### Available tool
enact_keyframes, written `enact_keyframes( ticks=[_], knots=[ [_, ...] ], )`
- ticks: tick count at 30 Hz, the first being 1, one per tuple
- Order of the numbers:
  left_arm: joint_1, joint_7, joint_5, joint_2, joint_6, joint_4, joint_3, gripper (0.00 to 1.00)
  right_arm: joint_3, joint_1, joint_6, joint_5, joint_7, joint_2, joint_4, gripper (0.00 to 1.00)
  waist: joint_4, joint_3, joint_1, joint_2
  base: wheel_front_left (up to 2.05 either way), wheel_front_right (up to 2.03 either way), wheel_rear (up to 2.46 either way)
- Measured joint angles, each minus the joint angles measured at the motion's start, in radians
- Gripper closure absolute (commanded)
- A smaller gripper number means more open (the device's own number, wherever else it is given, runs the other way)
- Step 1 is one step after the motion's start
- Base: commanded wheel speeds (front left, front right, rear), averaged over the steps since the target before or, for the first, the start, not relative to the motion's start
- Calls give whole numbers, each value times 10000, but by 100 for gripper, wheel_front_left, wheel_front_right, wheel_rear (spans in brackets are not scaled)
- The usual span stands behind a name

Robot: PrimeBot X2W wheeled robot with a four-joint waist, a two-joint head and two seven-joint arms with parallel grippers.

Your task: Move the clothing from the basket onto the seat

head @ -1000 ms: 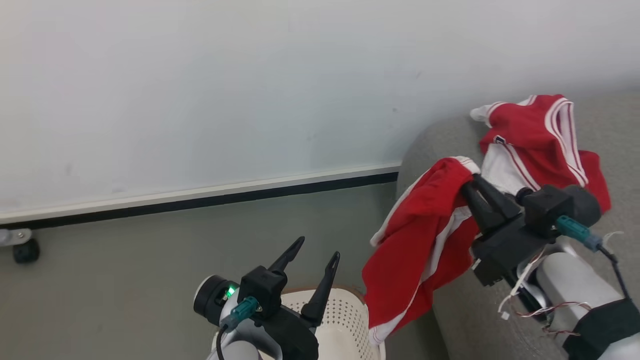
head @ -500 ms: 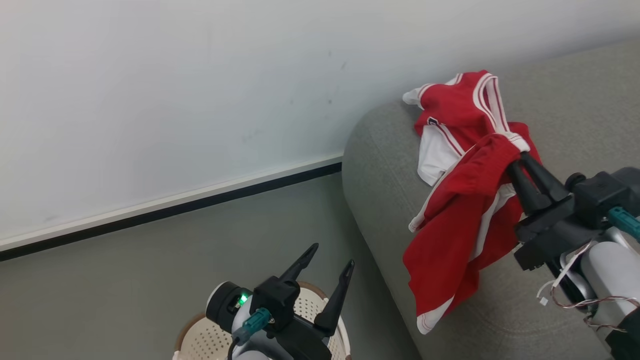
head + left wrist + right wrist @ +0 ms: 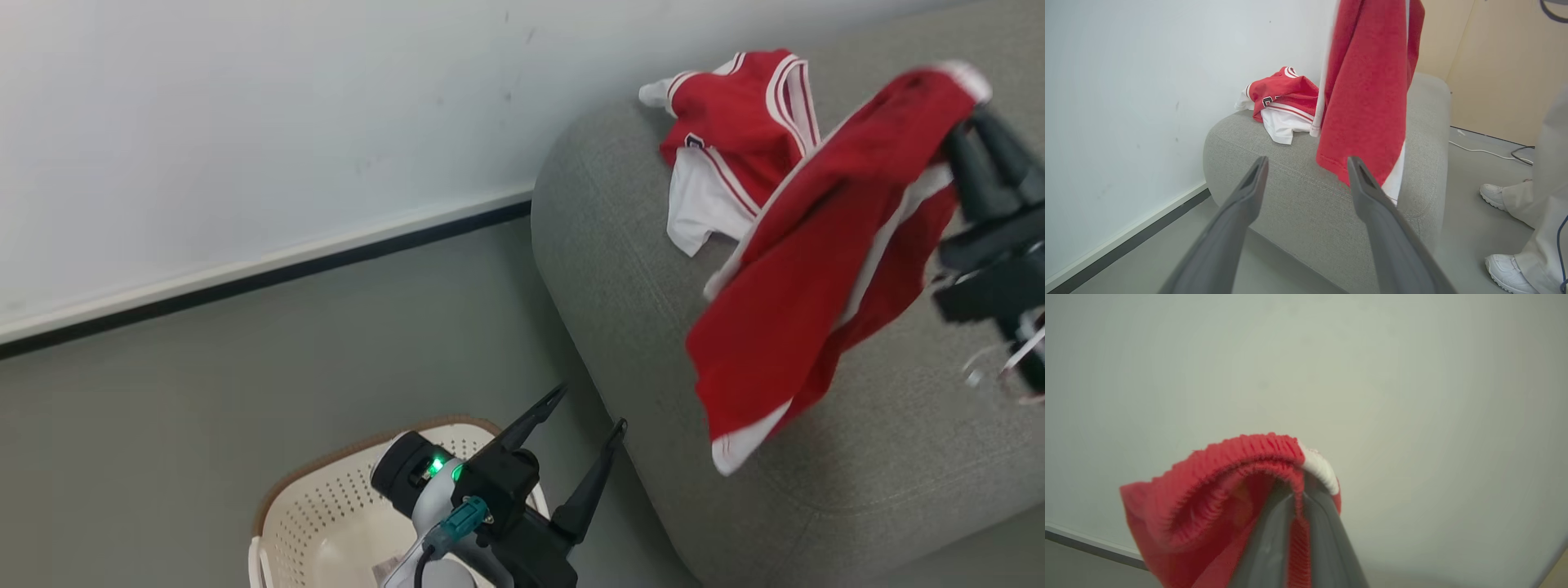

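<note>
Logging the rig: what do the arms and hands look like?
Left hand: black body, two long tapering dark fingers, a round black module with a green light, teal connector, black cable, pale forearm. Right hand: same black build, thin loose wires beside it.

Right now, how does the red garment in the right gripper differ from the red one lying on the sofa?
The held garment hangs stretched out from the right gripper, which is shut on its ribbed edge; the lying garment sits crumpled on the sofa. The held garment shows mostly plain red with a white edge; the lying garment shows a broad white panel and dark lettering. Both are red with white trim.
</note>
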Motion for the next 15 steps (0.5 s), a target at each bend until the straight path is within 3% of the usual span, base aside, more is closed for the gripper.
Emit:
enact_keyframes(
  ticks=[7, 15],
  knots=[
    [-501, 134, 407, 92, -4, -458, -125, 0, -769, -1560, 69, 111, 431, -523, 382, 100, 169, 842, 1, 0, 0, 0, 0],
    [-1091, 267, 734, 274, 0, -1078, -142, 0, -1496, -3115, 188, 550, 999, -1085, 1641, 100, 477, 1943, 1, 1, 0, 0, 0]
  ],
)
